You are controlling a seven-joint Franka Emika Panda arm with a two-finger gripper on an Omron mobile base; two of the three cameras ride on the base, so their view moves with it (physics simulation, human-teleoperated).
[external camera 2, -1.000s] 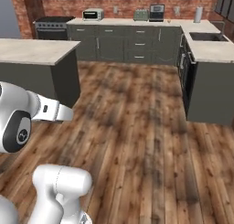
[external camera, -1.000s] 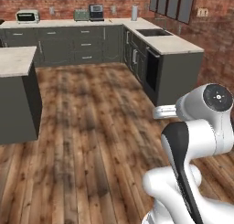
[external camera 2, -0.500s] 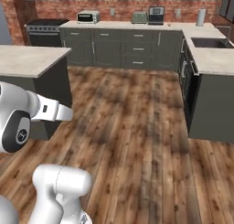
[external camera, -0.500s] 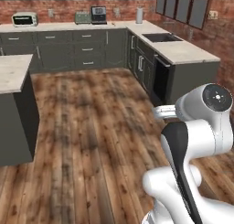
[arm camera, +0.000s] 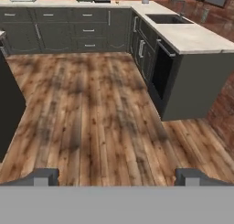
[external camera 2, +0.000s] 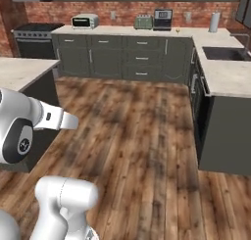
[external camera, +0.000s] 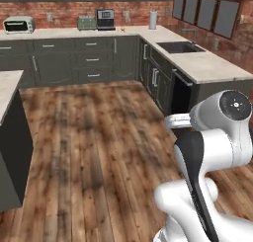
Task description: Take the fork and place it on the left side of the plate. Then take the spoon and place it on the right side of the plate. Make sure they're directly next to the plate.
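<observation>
The fork, the spoon and the plate are out of view. In the hand view my gripper is open, its two dark fingertips standing far apart at the bottom with nothing between them. It hangs above bare wooden floor and looks toward the kitchen's back counters. The white arm rises at the lower right of the left base view and at the lower left of the right base view.
An L-shaped counter runs along the back wall and down the right side, with a sink, a toaster oven and a paper towel roll. A dark island stands to the left. Wooden floor lies between them.
The whole picture has shifted: the base has driven forward, so the counters and island look nearer and spread outward. The gripper stays open and empty.
</observation>
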